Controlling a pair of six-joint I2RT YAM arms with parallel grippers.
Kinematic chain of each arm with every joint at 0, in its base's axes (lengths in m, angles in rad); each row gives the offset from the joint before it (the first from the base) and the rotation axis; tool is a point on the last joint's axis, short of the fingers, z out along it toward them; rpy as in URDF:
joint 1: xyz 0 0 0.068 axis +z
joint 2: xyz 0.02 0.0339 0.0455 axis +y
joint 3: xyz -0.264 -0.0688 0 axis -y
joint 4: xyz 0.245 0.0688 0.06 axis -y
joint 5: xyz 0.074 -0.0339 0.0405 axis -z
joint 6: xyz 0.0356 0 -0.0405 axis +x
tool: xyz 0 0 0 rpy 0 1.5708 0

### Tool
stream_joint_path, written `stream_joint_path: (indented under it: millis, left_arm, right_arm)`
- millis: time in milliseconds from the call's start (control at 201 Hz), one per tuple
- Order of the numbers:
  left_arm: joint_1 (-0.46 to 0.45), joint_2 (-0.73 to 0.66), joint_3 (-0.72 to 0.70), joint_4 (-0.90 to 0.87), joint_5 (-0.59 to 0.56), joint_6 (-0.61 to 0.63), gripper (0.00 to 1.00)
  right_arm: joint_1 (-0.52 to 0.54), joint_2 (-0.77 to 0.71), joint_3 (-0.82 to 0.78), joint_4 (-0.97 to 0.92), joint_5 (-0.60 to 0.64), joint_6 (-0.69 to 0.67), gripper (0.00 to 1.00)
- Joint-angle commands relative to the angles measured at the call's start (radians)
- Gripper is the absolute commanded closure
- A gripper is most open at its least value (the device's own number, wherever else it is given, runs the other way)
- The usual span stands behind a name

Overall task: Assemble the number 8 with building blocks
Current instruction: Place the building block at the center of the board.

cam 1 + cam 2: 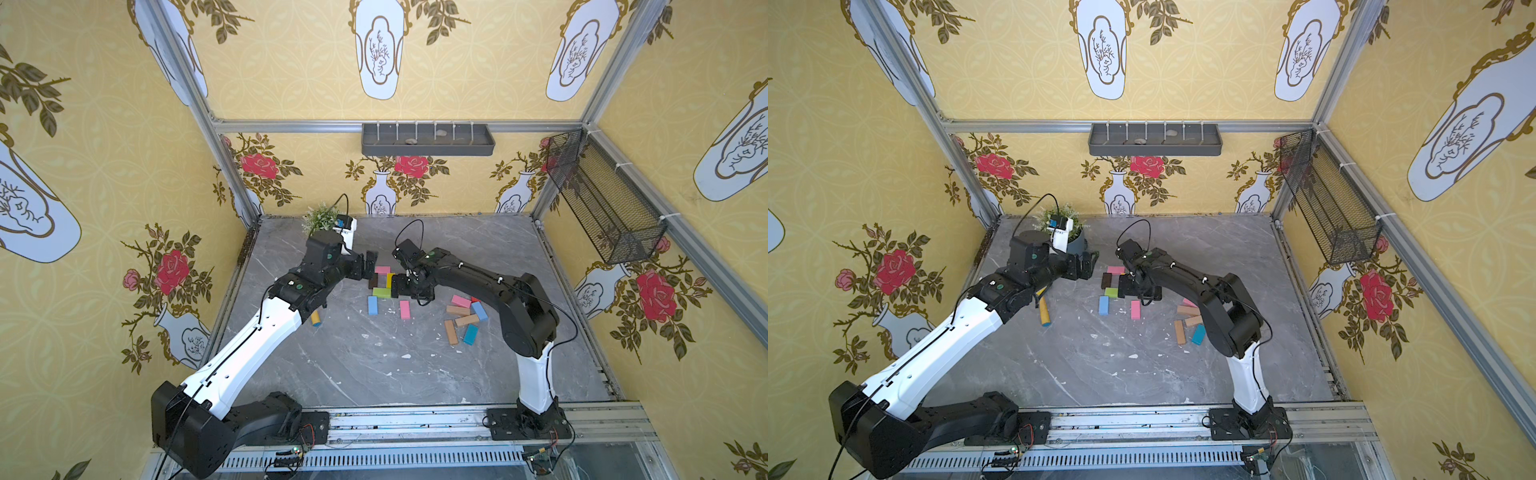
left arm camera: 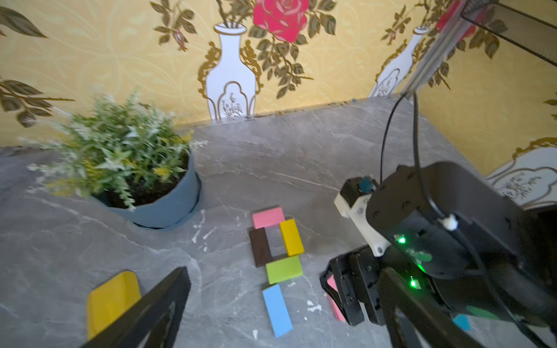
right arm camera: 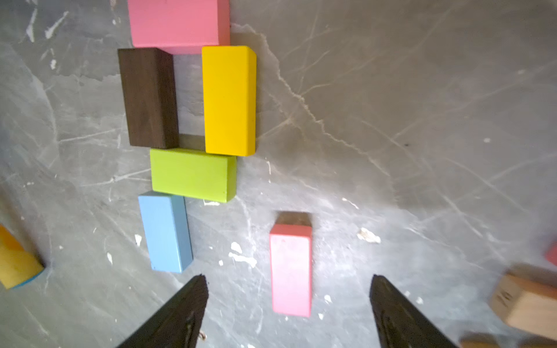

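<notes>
Building blocks point(image 1: 381, 292) lie mid-surface point(image 1: 374, 365) — the 8's upper loop is closed, the blue block point(image 3: 165, 232) starts the lower, the loose pink block point(image 3: 291, 271) sits apart, bottom bar missing. Both arms' jaws open, empty.

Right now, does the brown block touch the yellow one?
Apart. The right wrist view shows bare table between the brown block and yellow block.

Both arms reach inward toward each other; left fingers point(image 2: 156, 301) spread wide; right fingers point(image 3: 180, 313) apart, pointing down.
</notes>
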Motion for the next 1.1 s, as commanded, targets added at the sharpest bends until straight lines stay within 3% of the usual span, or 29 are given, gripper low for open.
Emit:
stream_joint_path:
  millis: [0, 50, 219, 453, 572, 906, 1095]
  left_arm:
    - [-0.087, 0.039, 0.04, -0.106, -0.109, -0.059, 0.0]
    - [-0.125, 0.072, 0.07, -0.148, -0.135, -0.088, 0.0]
    - [-0.217, 0.152, 0.089, -0.181, -0.181, -0.223, 0.01]
    - [-0.285, 0.277, 0.125, -0.199, -0.215, -0.346, 0.06]
    - [-0.305, 0.37, 0.171, -0.239, -0.217, -0.405, 0.12]
    - [-0.342, 0.563, 0.247, -0.26, -0.19, -0.523, 0.19]
    - [-0.348, 0.633, 0.276, -0.288, -0.199, -0.564, 0.25]
  right_arm:
    - [-0.011, -0.09, -0.083, 0.043, 0.122, -0.034, 0.05]
    - [-0.02, -0.139, -0.131, 0.058, 0.156, -0.048, 0.0]
    - [-0.05, -0.306, -0.312, 0.097, 0.349, -0.038, 0.03]
    - [-0.243, -0.53, -0.56, 0.154, 0.415, 0.04, 0.03]
    - [-0.285, -0.648, -0.665, 0.224, 0.482, 0.033, 0.02]
    - [-0.295, -0.969, -0.914, 0.537, 0.481, -0.074, 0.03]
    - [-0.295, -1.014, -0.996, 0.638, 0.417, -0.13, 0.02]
